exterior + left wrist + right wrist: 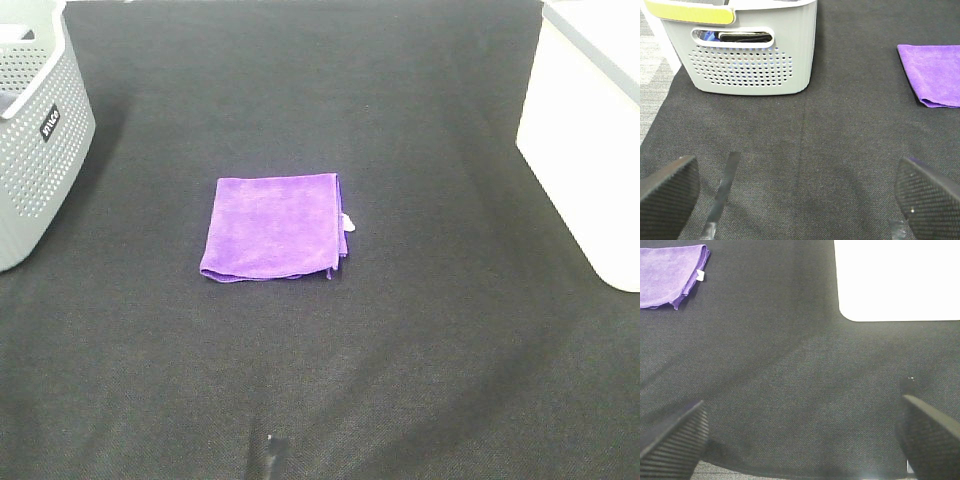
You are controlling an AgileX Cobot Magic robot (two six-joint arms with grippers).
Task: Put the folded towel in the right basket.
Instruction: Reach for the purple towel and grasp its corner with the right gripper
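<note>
A folded purple towel (274, 227) lies flat on the dark cloth near the middle of the table, with a small white tag on its right edge. It also shows in the left wrist view (934, 74) and in the right wrist view (671, 274). The right basket (585, 130) is white and stands at the right edge; its wall shows in the right wrist view (897, 280). My left gripper (795, 197) is open and empty, high over the cloth near the left basket. My right gripper (800, 440) is open and empty, short of the white basket. Neither arm shows in the high view.
A grey perforated basket (35, 130) stands at the far left; in the left wrist view (752, 50) it holds dark items. The dark cloth (400, 350) covers the table. A pale floor strip (652, 75) shows beyond the cloth's left edge.
</note>
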